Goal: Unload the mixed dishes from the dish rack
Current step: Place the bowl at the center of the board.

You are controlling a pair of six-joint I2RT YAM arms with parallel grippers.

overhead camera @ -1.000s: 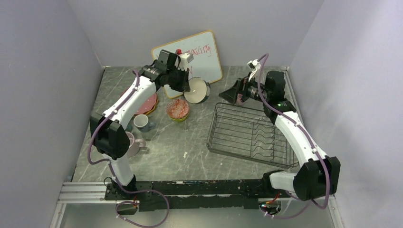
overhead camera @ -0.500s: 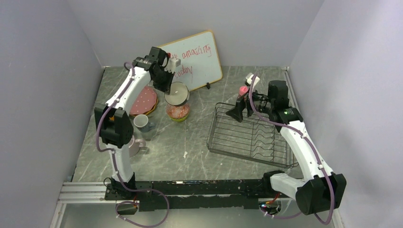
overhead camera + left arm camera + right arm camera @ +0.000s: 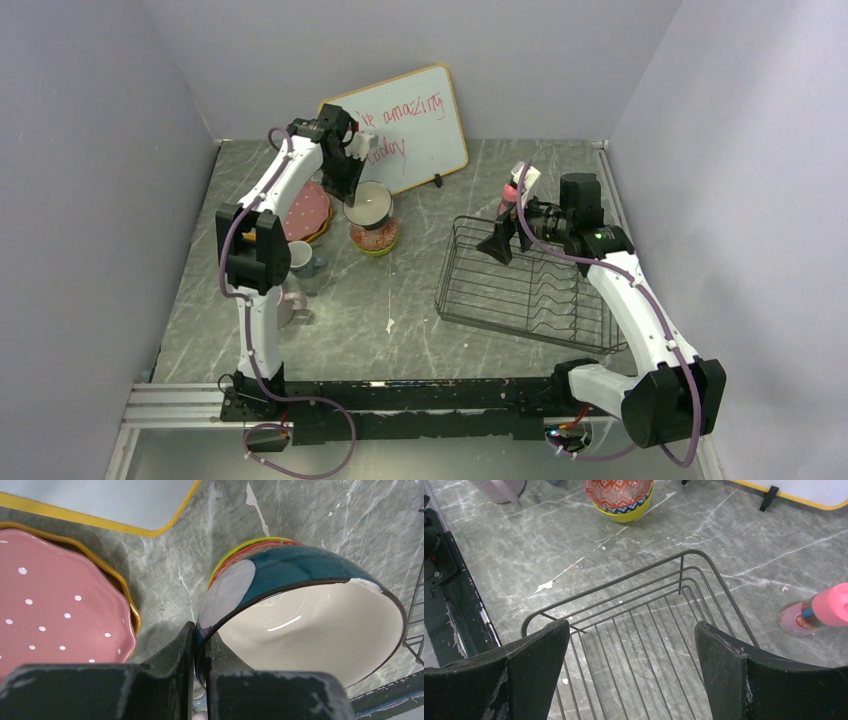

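Observation:
My left gripper point(image 3: 352, 196) is shut on the rim of the teal-white bowl point(image 3: 372, 203), which is tilted over the patterned bowl nested in the yellow bowl point(image 3: 375, 238). In the left wrist view both fingers pinch the bowl's wall point(image 3: 300, 575); the yellow and red rims point(image 3: 240, 547) show just behind it. The pink dotted plate point(image 3: 305, 210) lies on the orange plate point(image 3: 125, 587) to the left. The dish rack point(image 3: 520, 285) holds no dishes. My right gripper point(image 3: 497, 243) is open and empty above the rack's far left corner point(image 3: 649, 615).
A whiteboard point(image 3: 415, 125) leans on the back wall. A small pink bottle point(image 3: 511, 197) stands just behind the rack, also in the right wrist view point(image 3: 819, 612). A small cup point(image 3: 298, 258) and the lilac mug point(image 3: 285, 302) stand at the left, behind my left arm.
My left gripper carried the teal-white bowl left and down, from beside the whiteboard to just over the stacked bowls. My right gripper dropped lower over the rack's far corner.

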